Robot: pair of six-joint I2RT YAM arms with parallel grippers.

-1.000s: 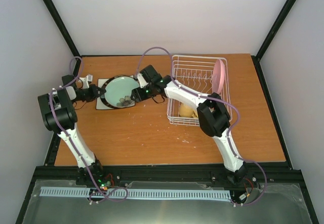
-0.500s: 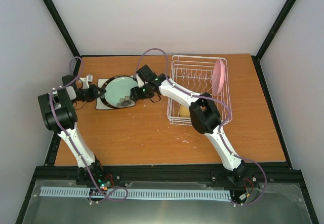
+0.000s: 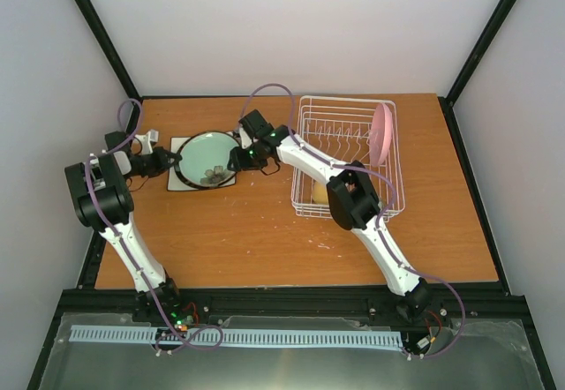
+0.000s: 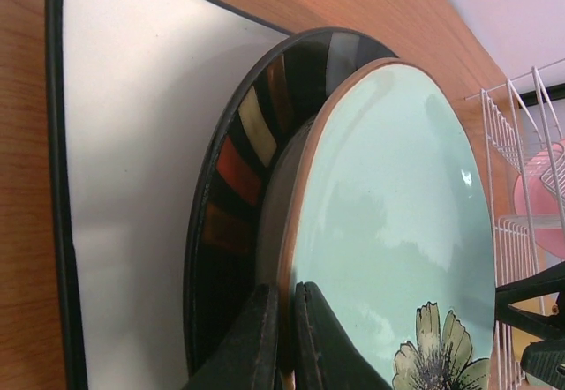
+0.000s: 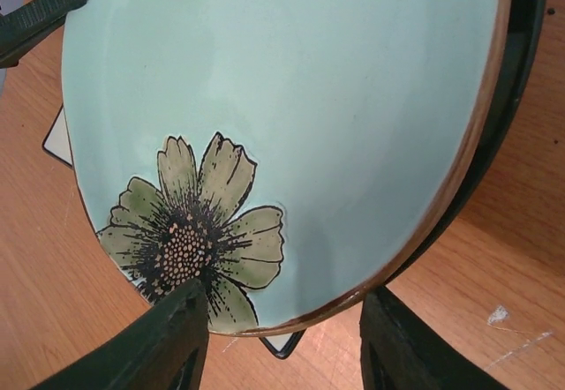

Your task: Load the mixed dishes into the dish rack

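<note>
Over on the left of the table (image 3: 265,240), the left gripper (image 4: 284,295) is clamped tight on the left rim of the mint-green round plate (image 3: 207,153). That plate tops a stack of 3, with the dark-rimmed cream round plate (image 4: 231,187) under it and the white square plate (image 4: 124,143) at the bottom. At the plate's right edge the right gripper (image 5: 284,306) has its 2 fingers spread either side of the rim, not pinching yet. So I'd say this step is getting the mint plate off the stack. Next it needs the right fingers to close, then a carry right into a free slot. The dish rack (image 3: 344,131) sits on the right, holding the yellow handled mug (image 3: 320,193) near-left and the pink round plate (image 3: 382,134) upright at its right end.
</note>
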